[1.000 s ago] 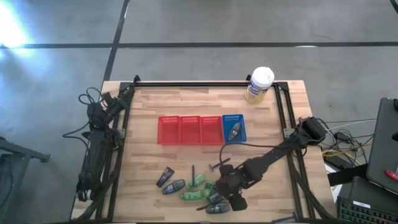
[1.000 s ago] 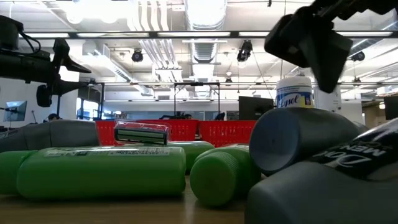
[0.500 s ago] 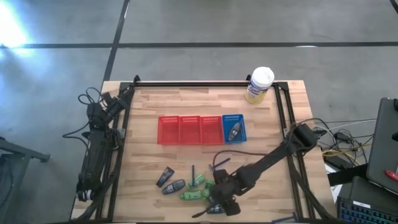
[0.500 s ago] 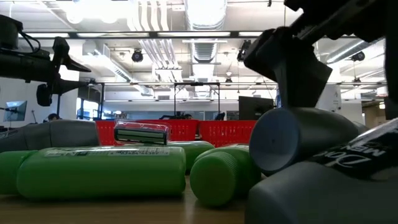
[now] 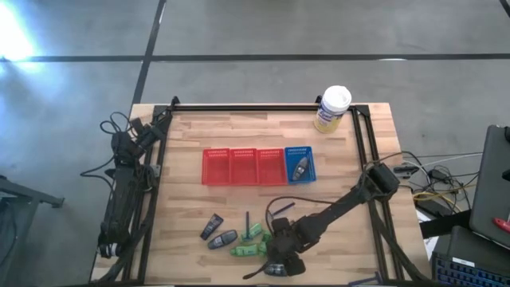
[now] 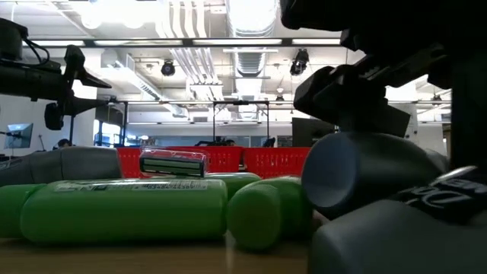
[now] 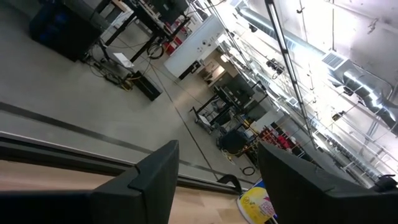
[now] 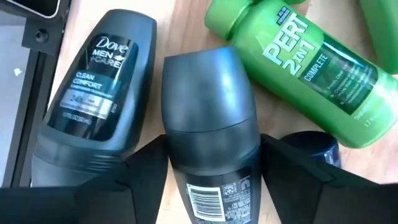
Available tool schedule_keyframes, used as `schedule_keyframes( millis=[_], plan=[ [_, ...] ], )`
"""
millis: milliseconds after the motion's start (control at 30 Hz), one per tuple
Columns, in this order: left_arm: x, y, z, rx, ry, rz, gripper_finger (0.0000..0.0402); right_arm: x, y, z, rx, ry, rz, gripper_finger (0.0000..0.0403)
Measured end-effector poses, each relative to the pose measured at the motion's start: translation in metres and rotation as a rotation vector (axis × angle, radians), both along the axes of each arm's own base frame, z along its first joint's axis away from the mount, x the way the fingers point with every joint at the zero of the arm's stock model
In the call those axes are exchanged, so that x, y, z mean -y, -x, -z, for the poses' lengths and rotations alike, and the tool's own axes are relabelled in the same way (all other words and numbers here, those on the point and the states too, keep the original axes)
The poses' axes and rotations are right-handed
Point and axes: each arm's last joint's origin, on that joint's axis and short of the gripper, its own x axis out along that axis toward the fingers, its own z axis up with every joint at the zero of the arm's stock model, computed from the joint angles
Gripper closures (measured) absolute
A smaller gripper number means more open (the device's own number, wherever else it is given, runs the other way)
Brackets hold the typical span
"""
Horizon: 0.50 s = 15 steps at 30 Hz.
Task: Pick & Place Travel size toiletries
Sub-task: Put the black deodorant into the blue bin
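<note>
- Right gripper (image 8: 208, 171) down low over the near-edge pile, jaws spread wide, one finger each side of a dark grey roll-on bottle (image 8: 208, 112); not yet closed on it, no clear contact visible.
- Bottle lying flat, rounded cap pointing away from the wrist, barcode label toward it.
- Just beside it, touching or nearly so: a second grey bottle marked Dove Men+Care (image 8: 93, 99) on one flank, a green Pert bottle (image 8: 311, 68) on the other.
- Change over the last second: right gripper (image 5: 280, 257) moved left and nearer along the table's near edge and dropped onto the pile; in the low view its dark bulk now fills the upper right, directly above the grey bottle (image 6: 365, 167).
- Reading: approach finished, grasp about to start. Closing should take the middle bottle; neighbours sit tight, so a finger may nudge one.
- Rest of the toiletries: green bottles (image 5: 249, 249) and more grey ones (image 5: 221, 237) scattered left of the gripper near the front edge; a thin dark razor (image 5: 248, 220) just beyond them.
- One grey item (image 5: 299, 168) already in the blue basket (image 5: 299, 151), at the right end of the red baskets (image 5: 241, 166) mid-table. Most of the job still ahead.
- Left gripper (image 7: 214, 180) parked off the table's left side, jaws apart, holding nothing.
- Yellow canister (image 5: 331, 109) at the far right corner, untouched.
</note>
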Motion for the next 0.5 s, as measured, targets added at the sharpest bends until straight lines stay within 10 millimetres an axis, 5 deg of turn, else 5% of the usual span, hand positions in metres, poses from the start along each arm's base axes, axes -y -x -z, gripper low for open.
schedule_keyframes(
  millis=[233, 500],
  plan=[
    [0.000, 0.000, 0.000, 0.000, 0.000, 0.001, 0.0179, 0.012, -0.005, -0.007, -0.021, 0.005, 0.046, 0.0191],
    [0.000, 0.000, 0.000, 0.000, 0.000, 0.004, 0.0179, 0.038, 0.020, -0.073, -0.022, 0.071, 0.346, 0.0202]
  ],
)
